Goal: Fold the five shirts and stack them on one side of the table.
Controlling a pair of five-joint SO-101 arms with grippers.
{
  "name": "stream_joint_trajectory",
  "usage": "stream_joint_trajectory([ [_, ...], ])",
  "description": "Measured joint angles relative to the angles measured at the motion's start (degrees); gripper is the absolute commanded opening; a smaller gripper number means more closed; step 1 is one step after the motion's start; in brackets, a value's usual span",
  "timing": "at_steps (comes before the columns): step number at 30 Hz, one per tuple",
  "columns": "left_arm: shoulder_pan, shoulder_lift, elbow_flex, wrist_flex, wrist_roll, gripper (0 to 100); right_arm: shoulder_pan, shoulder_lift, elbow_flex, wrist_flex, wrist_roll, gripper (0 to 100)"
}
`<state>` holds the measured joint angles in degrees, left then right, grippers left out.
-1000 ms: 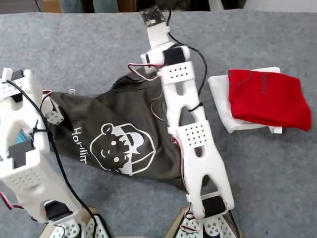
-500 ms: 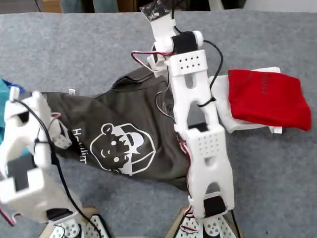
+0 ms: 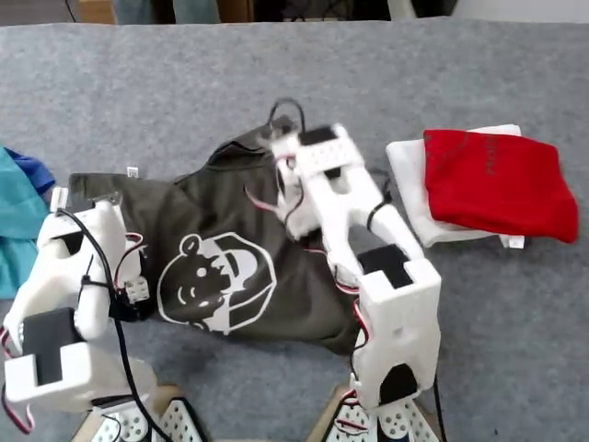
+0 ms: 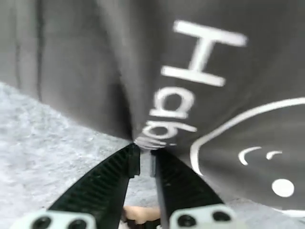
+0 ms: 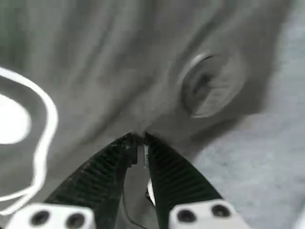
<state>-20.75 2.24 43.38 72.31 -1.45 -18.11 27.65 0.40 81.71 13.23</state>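
A dark olive shirt with a white bear print lies crumpled in the middle of the grey table. My left gripper sits at the shirt's left edge; in the left wrist view the left gripper is shut on a fold of the dark shirt beside white lettering. My right gripper is over the shirt's middle, just right of the bear print; in the right wrist view the right gripper is shut on a pinch of the dark shirt near a round mark.
A folded red shirt lies on a folded white shirt at the right side of the table. A teal and blue shirt lies at the left edge. The far edge of the table is bare grey cloth.
Both arms have drawn back toward the near edge. The right gripper came from the shirt's far edge to its middle, and the left gripper has closed at the left edge with the lettering.
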Motion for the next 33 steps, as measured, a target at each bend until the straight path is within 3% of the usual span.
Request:
stream_joint_trajectory([
  [9,-3.8,1.6,0.9,7.4,-16.1,3,0.2,-13.4,18.7,3.0,4.3,3.9],
  [16,-16.6,1.8,0.7,12.5,-29.8,3,0.2,-28.8,36.5,6.6,17.7,3.9],
  [20,-22.1,1.8,-3.4,17.8,-35.9,3,1.4,-37.1,38.3,6.6,22.5,4.2],
  [26,-25.8,1.8,-15.6,25.5,-36.6,3,4.4,-40.8,28.7,6.4,21.2,6.5],
  [29,-25.0,1.8,-19.7,26.5,-31.7,4,4.4,-40.8,24.9,4.2,16.5,18.8],
  [33,-19.5,1.8,-20.2,26.5,-26.3,18,3.2,-38.3,23.9,0.3,9.9,39.3],
])
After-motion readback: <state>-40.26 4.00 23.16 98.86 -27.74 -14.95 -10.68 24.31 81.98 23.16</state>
